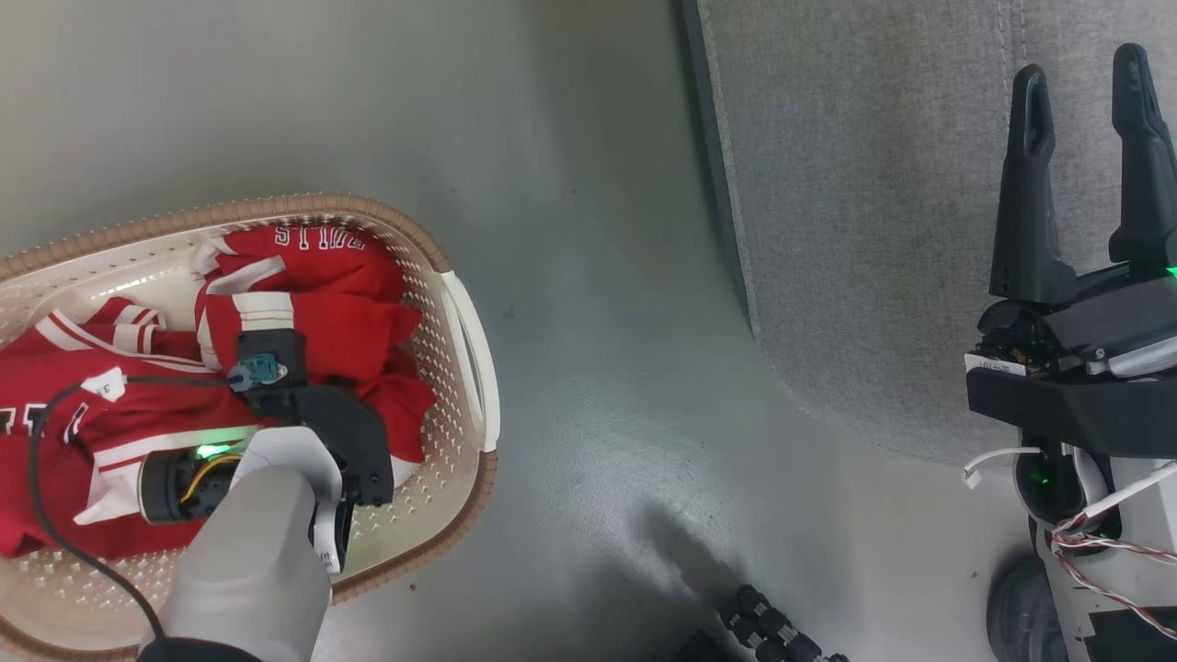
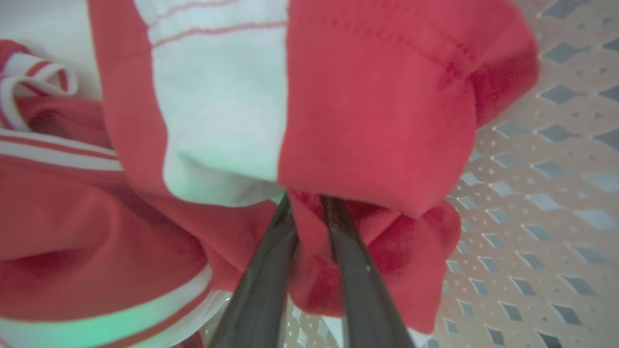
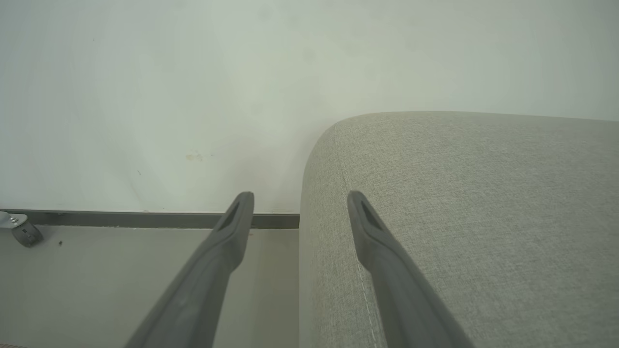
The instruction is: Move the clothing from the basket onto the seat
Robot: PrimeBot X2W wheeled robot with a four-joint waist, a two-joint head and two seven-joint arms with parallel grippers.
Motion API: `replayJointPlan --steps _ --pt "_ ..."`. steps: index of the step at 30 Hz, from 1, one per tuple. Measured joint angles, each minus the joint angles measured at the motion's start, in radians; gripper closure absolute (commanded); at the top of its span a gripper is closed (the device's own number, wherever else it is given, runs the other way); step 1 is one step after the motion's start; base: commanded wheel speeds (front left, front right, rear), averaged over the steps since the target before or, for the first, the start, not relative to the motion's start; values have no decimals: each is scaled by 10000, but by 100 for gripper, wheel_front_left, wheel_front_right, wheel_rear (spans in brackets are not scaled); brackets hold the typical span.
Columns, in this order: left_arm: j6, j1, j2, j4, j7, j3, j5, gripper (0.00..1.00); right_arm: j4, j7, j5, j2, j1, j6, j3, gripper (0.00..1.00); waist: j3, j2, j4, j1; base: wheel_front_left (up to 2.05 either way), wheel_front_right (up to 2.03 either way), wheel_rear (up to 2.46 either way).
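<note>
Head view gives the layout: the basket (image 1: 322,200) sits on the grey floor (image 1: 588,276) on my left and the seat (image 1: 874,230) is on my right, well apart from it. My left wrist housing is down inside the basket and hides the fingertips from the head camera. The left wrist view supplies the contact. My left gripper (image 2: 309,203) has its jaws drawn narrow, with a fold of the clothing (image 2: 377,121) pinched between the two fingers, red fabric just beside a broad white stripe. The perforated basket wall (image 2: 532,193) is to the right of the fold. From the head, the clothing (image 1: 331,322) is all in the basket, a rumpled red pile with white stripes and white lettering near the far rim. It covers most of the bottom, and bare cream plastic shows along the near side. My right gripper (image 1: 1082,69) hangs over the seat's near edge with jaws wide apart, holding nothing and touching nothing. In the right wrist view, that gripper (image 3: 300,198) straddles the seat's rounded corner (image 3: 483,193). One finger is over the fabric and the other over the floor, with a pale wall (image 3: 193,96) and a dark baseboard (image 3: 145,219) behind.
</note>
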Motion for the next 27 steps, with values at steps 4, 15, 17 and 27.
replayJointPlan --steps 4,15,17,27 --pt "2 -122 -15 136 -2 -4 0 100 12 0 -48 65 0 40 -29 0 15 -1 52 0 0 0 0" --pt "2 -151 -163 385 -282 -148 8 100 301 0 -280 69 0 169 -217 0 -311 -1 391 -1 0 0 0" --pt "2 -151 -176 407 -385 -171 8 100 376 0 -301 65 1 171 -236 0 -420 0 476 -1 0 0 0" --pt "-69 1 -293 502 -1078 -351 -2 100 1016 0 -407 -75 74 314 -267 0 -1141 -1 1002 -1 0 0 0"
